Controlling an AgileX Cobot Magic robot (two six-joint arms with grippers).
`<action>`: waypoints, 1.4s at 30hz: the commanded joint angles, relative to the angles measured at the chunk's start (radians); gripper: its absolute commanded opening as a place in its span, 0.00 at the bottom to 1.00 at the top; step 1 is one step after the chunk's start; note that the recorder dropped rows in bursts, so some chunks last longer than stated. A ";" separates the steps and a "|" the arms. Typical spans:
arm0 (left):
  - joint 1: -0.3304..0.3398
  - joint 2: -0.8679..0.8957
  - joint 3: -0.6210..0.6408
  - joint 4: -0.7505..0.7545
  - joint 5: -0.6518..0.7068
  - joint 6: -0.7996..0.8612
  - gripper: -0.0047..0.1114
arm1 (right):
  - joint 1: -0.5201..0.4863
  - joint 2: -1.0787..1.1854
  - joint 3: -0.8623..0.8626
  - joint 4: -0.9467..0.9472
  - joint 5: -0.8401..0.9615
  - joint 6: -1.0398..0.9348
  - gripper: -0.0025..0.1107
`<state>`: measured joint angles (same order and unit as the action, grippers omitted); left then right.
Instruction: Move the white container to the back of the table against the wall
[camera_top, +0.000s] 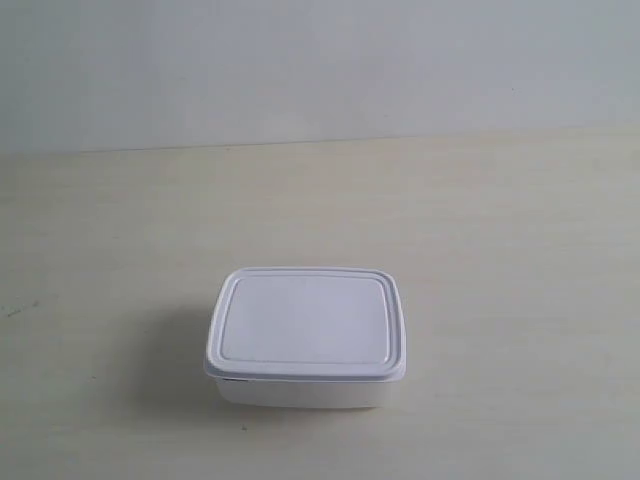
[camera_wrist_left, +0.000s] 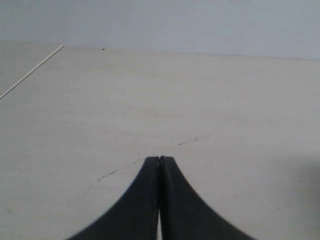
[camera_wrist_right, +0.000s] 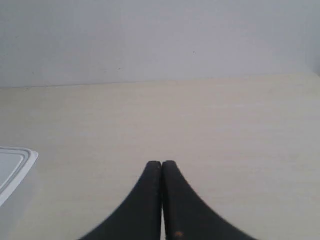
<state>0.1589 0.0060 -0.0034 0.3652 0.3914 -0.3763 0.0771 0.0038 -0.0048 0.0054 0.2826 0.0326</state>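
Exterior view: white container (camera_top: 306, 335), lidded, on table (camera_top: 520, 250) well apart from wall (camera_top: 320, 60), so move apparently unstarted; left tool (camera_wrist_left: 159, 158) and right tool (camera_wrist_right: 162, 163) fully closed, empty, consistent with waiting.

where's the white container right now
The white container sits on the table, low and near centre in the exterior view, well short of the wall; its corner shows beside, not touching, the right claw.

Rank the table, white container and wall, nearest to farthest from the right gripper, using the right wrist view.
From the right gripper:
1. table: directly beneath and ahead.
2. white container: off to one side, partly out of frame.
3. wall: beyond the table's far edge.
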 joint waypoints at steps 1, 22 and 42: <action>0.004 -0.006 0.003 -0.008 -0.006 -0.001 0.04 | 0.003 -0.004 0.005 -0.005 -0.001 -0.004 0.02; 0.004 -0.006 0.003 -0.008 -0.006 -0.001 0.04 | 0.003 -0.004 0.005 -0.005 -0.001 -0.004 0.02; 0.004 -0.006 0.003 0.069 -0.008 0.012 0.04 | 0.003 -0.004 0.005 0.078 -0.135 0.048 0.02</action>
<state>0.1589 0.0060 -0.0034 0.3962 0.3914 -0.3701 0.0771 0.0038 -0.0048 0.0263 0.2131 0.0462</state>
